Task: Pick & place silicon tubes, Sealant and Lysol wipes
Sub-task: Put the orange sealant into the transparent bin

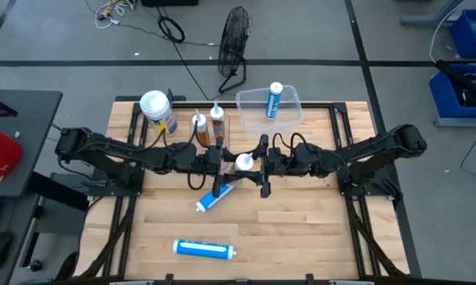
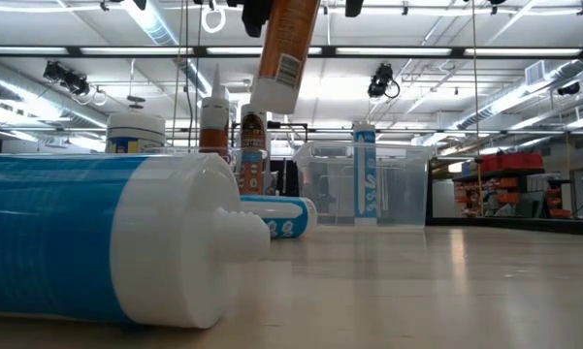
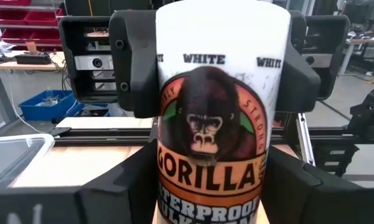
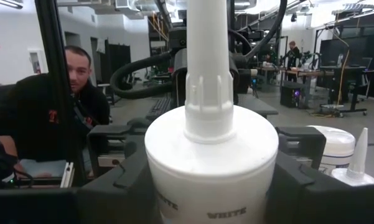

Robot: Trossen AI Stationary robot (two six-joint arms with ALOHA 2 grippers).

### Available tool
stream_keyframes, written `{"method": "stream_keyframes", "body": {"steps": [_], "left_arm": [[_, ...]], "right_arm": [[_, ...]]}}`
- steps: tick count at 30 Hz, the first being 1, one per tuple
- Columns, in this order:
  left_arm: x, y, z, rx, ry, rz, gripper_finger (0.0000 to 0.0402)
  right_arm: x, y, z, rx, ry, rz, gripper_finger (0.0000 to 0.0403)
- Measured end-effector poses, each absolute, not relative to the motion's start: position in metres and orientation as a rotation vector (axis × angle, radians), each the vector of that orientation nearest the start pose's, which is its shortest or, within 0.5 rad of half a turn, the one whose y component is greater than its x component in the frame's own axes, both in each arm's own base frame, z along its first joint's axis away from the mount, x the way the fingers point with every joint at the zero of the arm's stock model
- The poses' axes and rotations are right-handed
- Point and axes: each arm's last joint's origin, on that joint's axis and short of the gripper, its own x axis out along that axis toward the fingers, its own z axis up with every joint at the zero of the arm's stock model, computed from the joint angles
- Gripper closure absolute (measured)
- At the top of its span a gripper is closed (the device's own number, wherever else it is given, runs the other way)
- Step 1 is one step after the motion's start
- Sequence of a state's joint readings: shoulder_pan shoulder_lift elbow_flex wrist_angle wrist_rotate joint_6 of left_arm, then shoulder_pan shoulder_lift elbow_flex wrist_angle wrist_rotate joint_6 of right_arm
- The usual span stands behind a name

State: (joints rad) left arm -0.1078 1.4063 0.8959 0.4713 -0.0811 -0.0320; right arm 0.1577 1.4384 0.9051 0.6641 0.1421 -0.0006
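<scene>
An orange-and-white sealant tube (image 1: 244, 162) hangs nozzle-up in mid-air over the table's middle, between both grippers. My left gripper (image 1: 228, 163) comes in from the left and my right gripper (image 1: 259, 163) from the right, each shut on the tube. The low view shows its lower end (image 2: 276, 92) well above the table. The Lysol wipes canister (image 1: 157, 111) stands on its base at the far left. Beside it stand two orange nozzle-tipped tubes (image 1: 207, 125). One blue tube (image 1: 215, 198) lies under the grippers and another (image 1: 203, 249) lies near the front edge. My left gripper pinches the tube's labelled body (image 3: 168, 186) between its two fingers, below the right gripper's hold. The fingers lie level, across the tube, coming from the table's left. The tube stays nearly upright and clear of the table. My right gripper pinches the white upper body just under the shoulder (image 4: 165, 193) between its two fingers (image 3: 134, 68). The fingers lie level, across the tube, coming from the table's right. The nozzle (image 4: 206, 74) stands up above them.
A clear bin (image 1: 289, 119) at the far right holds a blue tube (image 1: 273, 101) standing on end. A fan (image 1: 234, 36) stands on the floor beyond the far edge. A person (image 4: 81, 81) sits beyond the table's left side.
</scene>
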Motion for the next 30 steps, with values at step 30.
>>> {"method": "stream_keyframes", "body": {"steps": [30], "left_arm": [[0.310, -0.030, 0.286, 0.049, 0.115, 0.139, 0.0186]], "right_arm": [[0.259, 0.047, 0.329, 0.107, 0.125, 0.006, 0.0073]]}}
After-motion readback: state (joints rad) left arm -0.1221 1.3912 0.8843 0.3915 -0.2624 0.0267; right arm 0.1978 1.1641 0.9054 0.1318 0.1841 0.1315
